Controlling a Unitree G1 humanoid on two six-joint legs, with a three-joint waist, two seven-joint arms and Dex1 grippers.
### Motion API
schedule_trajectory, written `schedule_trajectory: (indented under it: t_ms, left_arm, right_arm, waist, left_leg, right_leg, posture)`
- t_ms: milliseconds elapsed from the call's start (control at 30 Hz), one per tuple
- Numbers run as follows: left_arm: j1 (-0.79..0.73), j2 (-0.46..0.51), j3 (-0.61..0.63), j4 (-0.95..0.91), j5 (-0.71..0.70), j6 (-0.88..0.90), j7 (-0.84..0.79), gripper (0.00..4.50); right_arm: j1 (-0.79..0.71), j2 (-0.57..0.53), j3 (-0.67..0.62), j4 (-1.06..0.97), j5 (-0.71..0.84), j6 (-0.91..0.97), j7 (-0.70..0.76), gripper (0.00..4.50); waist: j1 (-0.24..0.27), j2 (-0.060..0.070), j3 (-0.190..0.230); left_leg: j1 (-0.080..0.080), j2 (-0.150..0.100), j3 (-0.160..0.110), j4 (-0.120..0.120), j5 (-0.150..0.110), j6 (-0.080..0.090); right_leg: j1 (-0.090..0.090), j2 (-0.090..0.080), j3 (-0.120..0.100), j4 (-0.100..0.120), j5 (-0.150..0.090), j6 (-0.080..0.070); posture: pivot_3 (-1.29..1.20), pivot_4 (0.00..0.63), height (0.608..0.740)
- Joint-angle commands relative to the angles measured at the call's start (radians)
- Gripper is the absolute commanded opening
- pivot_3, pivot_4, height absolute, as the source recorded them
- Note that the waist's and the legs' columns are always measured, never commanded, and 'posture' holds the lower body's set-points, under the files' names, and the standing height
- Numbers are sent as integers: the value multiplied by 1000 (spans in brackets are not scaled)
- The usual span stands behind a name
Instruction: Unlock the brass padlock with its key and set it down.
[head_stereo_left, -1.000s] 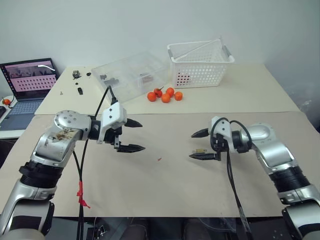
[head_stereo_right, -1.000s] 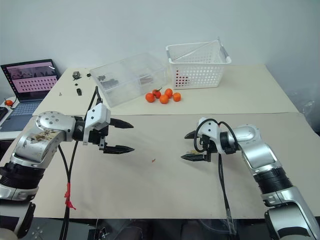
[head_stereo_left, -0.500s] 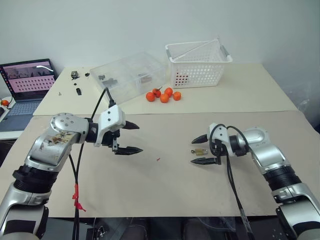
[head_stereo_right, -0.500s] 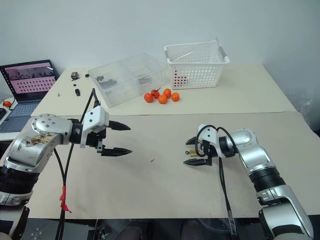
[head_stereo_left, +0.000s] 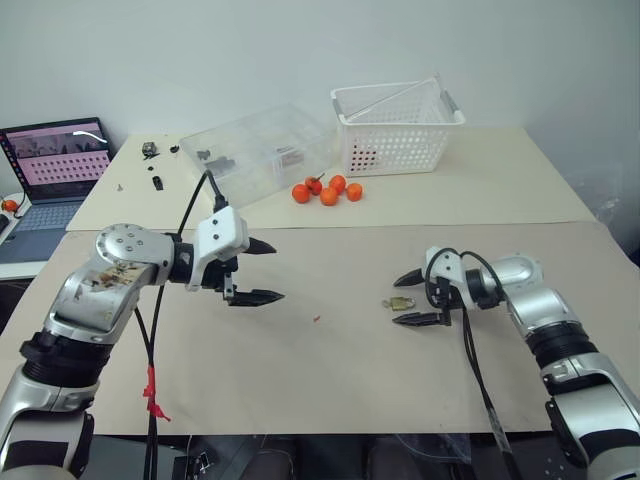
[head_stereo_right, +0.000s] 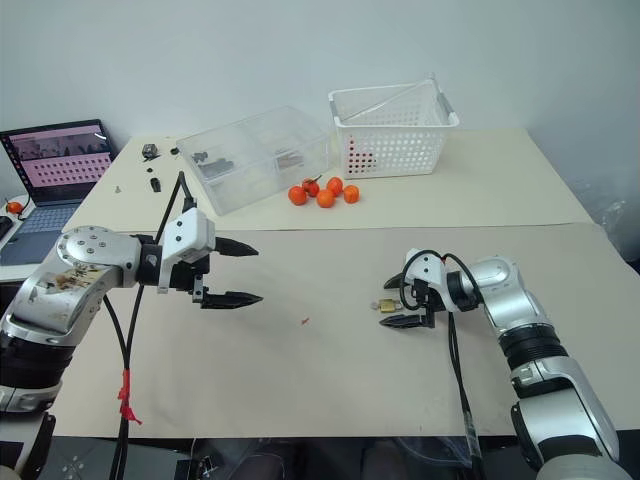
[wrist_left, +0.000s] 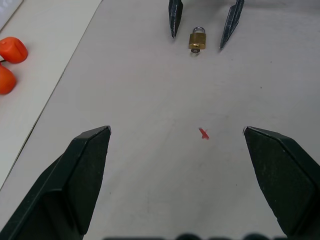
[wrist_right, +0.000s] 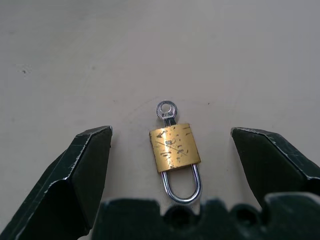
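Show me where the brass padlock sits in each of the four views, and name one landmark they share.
Left eye view: brass padlock on the table, just off the right gripper fingertips.
Right eye view: padlock, same spot.
Left wrist view: far end, padlock between the right gripper's two black tips.
Right wrist view: centre, between the open fingers.
Shared landmark: the key in the padlock's base.

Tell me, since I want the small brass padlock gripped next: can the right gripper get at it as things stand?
Probably yes. The small brass padlock, silvery key in its body, lies flat on the beige table between the right gripper's open fingers, with nothing in between.
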Motion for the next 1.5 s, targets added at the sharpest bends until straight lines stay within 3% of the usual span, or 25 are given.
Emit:
schedule_trajectory:
  t_ms: [33, 333, 433, 667, 733, 933, 1333, 1500]
  left_arm:
    - [-6, 19, 32, -26, -4, 2, 9, 4500]
    - [-9, 20, 32, -26, -2, 2, 15, 4500]
    - [-10, 22, 33, -25, -3, 3, 15, 4500]
    - [-12, 25, 36, -27, -7, 7, 19, 4500]
    - [-12, 25, 38, -27, -10, 10, 20, 4500]
    - [-10, 5, 58, -25, -45, 44, 35, 4500]
    - [-1, -99, 100, -20, -161, 173, 117, 4500]
    - [15, -149, 125, -40, -259, 295, 161, 4500]
  right_arm:
    - [-25, -3, -26, 7, -3, -35, 10, 4494]
    - [-34, 15, -18, 60, -25, -62, 13, 4494]
    - [-42, 22, -16, 81, -31, -72, 14, 3816]
    - [-58, 31, -18, 118, -41, -94, 19, 1300]
    - [-60, 31, -19, 123, -42, -98, 21, 904]
    - [-47, 18, -36, 51, -30, -74, 10, 897]
    - [-68, -77, -78, -499, 28, 212, -1, 897]
    - [-70, -74, -43, -636, -10, 231, -26, 897]
  waist:
    - [-1, 0, 0]
    - [-4, 0, 0]
    - [-6, 0, 0]
    - [-17, 0, 0]
    - [-18, 0, 0]
    - [-18, 0, 0]
    - [-19, 1, 0]
    - [-18, 1, 0]
  left_leg:
    - [0, 0, 0, 0, 0, 0]
    - [0, 0, 0, 0, 0, 0]
    - [0, 0, 0, 0, 0, 0]
    - [0, 0, 0, 0, 0, 0]
    - [0, 0, 0, 0, 0, 0]
    - [0, 0, 0, 0, 0, 0]
    - [0, 1, -1, 1, 0, 0]
    - [0, 1, -1, 1, 0, 0]
  right_leg:
    - [0, 0, 0, 0, 0, 0]
    - [0, 0, 0, 0, 0, 0]
    - [0, 0, 0, 0, 0, -1]
    - [0, 0, 0, 0, 0, -1]
    - [0, 0, 1, 0, 0, -1]
    - [0, 0, 1, 0, 1, -1]
    - [0, 0, 1, 1, 0, -1]
    - [0, 0, 1, 1, 0, -1]
  posture:
    - [0, 150, 740]
    - [0, 150, 740]
    - [0, 150, 740]
    - [0, 150, 740]
    - [0, 150, 740]
    - [0, 150, 740]
    - [0, 150, 740]
    - [0, 150, 740]
